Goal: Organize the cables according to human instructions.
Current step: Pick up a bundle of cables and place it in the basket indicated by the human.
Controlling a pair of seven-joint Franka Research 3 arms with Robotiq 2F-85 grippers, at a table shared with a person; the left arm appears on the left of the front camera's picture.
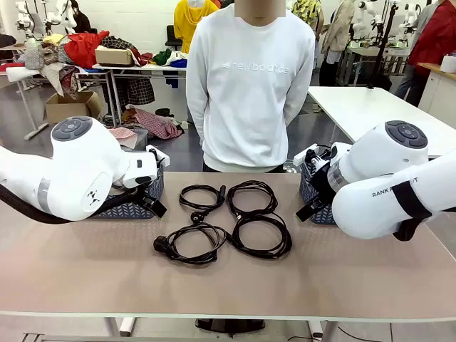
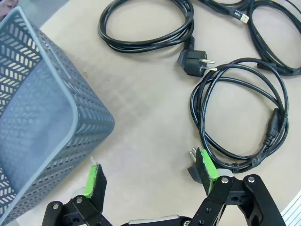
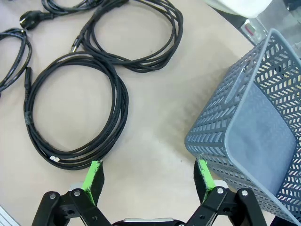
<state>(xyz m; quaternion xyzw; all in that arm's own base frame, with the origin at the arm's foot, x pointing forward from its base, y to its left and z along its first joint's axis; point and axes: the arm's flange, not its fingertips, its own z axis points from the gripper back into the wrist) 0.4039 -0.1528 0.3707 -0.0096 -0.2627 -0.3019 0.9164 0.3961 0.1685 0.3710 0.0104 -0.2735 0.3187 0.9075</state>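
- Where the table (image 1: 228, 296) runs toward its near edge it lies bare from side to side, and that is the widest open room. Narrower bare strips separate the cables from each basket.
- A person (image 1: 246, 85) stands at the middle of the far edge.
- Two grey mesh baskets sit toward the far edge, the left basket (image 1: 132, 209) and the right basket (image 1: 312, 203). Each is partly behind an arm.
- The cables (image 1: 228, 217) lie flat in a two-by-two block between the baskets, nearer the far edge than the near one.
- The near-left cable (image 1: 191, 244) is an oval with its long axis running left to right. Its plug (image 1: 160, 244) sits at the left end and seems to point left, though it is small there.
- The near-right cable (image 1: 261, 235) lies just beside it, perhaps touching.
- The far-left cable (image 1: 201, 196) is the smallest loop, and the far-right cable (image 1: 251, 197) is rounder.
- The left gripper (image 2: 150, 172) hangs over bare table with its jaws wide apart and nothing between them. A basket corner is beside one finger and a coil's rim just beside the other.
- The right gripper (image 3: 148, 172) is likewise spread and holds nothing, with a basket corner at one finger and a coil's edge at the other.
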